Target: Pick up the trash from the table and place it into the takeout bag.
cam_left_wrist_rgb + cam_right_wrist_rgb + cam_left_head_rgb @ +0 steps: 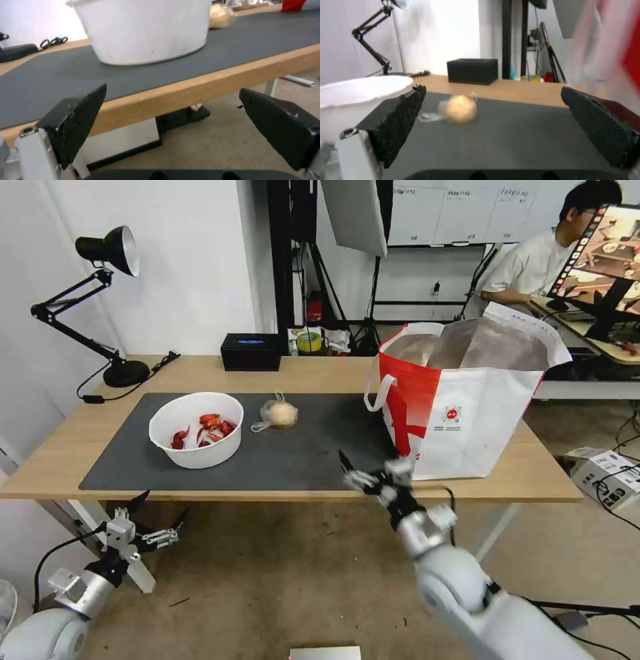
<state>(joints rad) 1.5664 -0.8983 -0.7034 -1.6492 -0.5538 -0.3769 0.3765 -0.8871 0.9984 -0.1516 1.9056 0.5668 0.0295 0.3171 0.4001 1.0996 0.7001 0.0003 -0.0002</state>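
So the right gripper [357, 473] sits just over the near edge of the light wood-topped table [320, 375], jaws spread wide with nothing between them, right beside the lower left corner of the big red-and-white woven takeout bag [460, 407] with the silver foil lining. Straight ahead of it on the dark grey mat [300, 453] lies the small knotted clear bag [279, 415] with something tan and round inside; there's a stretch of bare mat between the two, so not touching. In the right wrist view that little bag [460, 110] shows between the two black fingers [403, 120], farther out.

The white round bowl [195, 430] with red crayfish shells stands on the mat's left part, left of the knotted bag. The left gripper [152, 513] hangs below the table's front edge, also wide open and empty, with the bowl [143, 30] up ahead of it on the mat.

A black rectangular tissue box [251, 351] and a black desk lamp [100, 300] sit along the far side.
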